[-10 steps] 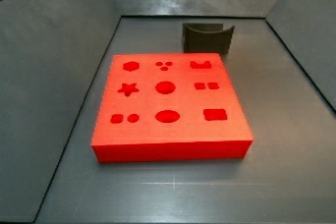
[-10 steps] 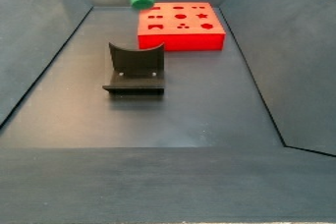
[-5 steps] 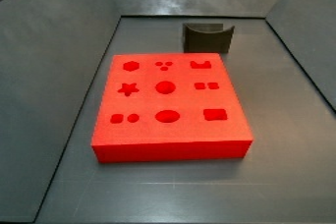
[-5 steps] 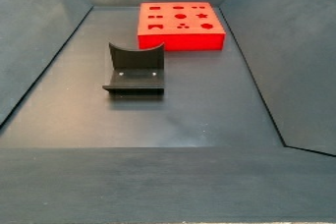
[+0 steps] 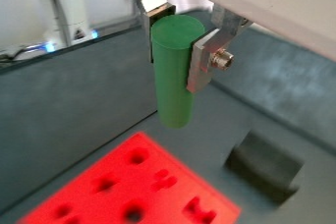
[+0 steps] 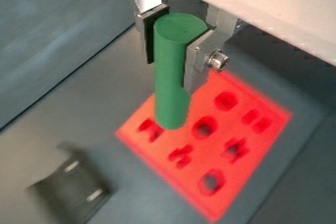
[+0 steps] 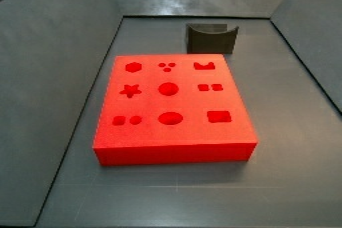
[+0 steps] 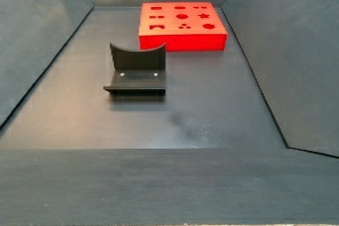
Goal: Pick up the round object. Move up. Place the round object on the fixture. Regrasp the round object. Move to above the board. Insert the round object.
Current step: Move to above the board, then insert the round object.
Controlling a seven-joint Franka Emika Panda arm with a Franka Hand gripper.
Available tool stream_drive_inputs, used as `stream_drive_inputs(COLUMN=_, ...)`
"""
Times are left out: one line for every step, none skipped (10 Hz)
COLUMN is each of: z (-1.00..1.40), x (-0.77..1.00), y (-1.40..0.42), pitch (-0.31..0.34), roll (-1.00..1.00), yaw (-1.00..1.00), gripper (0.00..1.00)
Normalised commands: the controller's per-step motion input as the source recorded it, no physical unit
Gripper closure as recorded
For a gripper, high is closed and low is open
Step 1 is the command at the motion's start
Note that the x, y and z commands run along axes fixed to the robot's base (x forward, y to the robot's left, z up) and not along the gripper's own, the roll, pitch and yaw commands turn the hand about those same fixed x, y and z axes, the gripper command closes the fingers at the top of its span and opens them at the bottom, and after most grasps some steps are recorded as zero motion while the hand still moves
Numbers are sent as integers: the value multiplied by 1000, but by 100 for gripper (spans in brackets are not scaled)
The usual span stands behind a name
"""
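The gripper (image 5: 180, 53) hangs high above the board (image 6: 210, 135), out of both side views, its jaws clamped on the upper end of the round object (image 5: 176, 71). The peg looks light, rigid and slick; that high grip suits insertion.
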Motion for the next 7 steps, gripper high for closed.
stream_drive_inputs(z=142, x=-247, y=-384, pitch=-129, roll=-632, yaw=-54, gripper=100)
stream_drive_inputs(z=87, x=-180, y=-254, pitch=-105, roll=-508, yaw=-45, gripper=100)
stream_drive_inputs(z=52, x=-98, y=-118, pitch=-58, roll=-308, yaw=-28, gripper=100)
stream_drive_inputs(z=31, x=-68, y=-65, pitch=-37, roll=-210, yaw=-20, gripper=100)
stream_drive_inputs(z=0, x=0, y=0, pitch=0, roll=9, yaw=0, gripper=100)
stream_drive_inputs(z=0, x=0, y=-54, pitch=4, roll=69, yaw=0, gripper=100)
stream_drive_inputs(z=0, x=0, y=-26, pitch=0, roll=0, yaw=0, gripper=100)
